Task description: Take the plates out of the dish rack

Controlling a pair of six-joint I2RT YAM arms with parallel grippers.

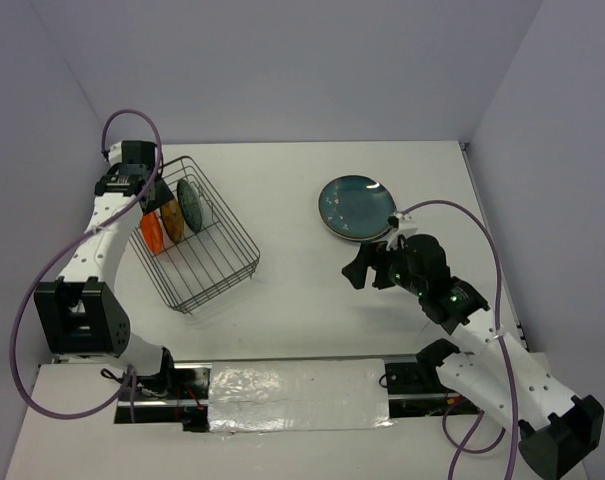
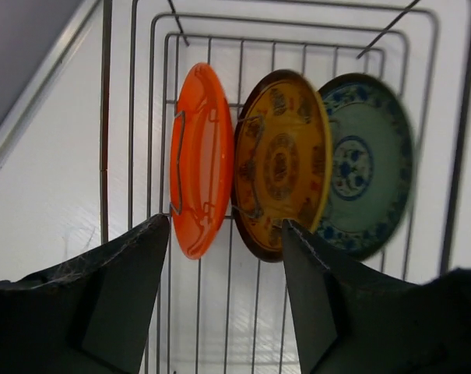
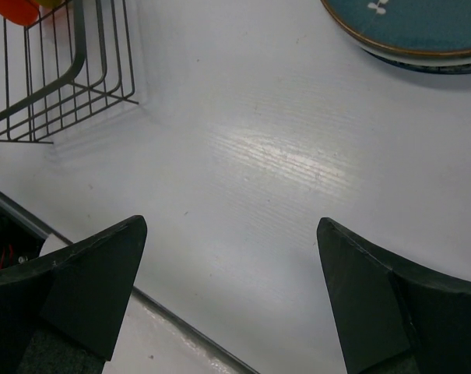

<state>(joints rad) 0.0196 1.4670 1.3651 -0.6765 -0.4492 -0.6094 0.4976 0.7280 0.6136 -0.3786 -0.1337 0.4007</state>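
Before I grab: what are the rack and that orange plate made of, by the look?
The dish rack looks like thin metal wire, dark grey coated: slim rigid rods bent at the corners. The orange plate seems glazed ceramic, possibly plastic: smooth, glossy, evenly coloured, with soft highlights.

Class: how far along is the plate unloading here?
Done: a stack topped by a teal plate lies on the table. In hand: nothing; the open left gripper hovers near the orange plate, right gripper open. Left: orange, yellow and patterned plates stand in the rack.
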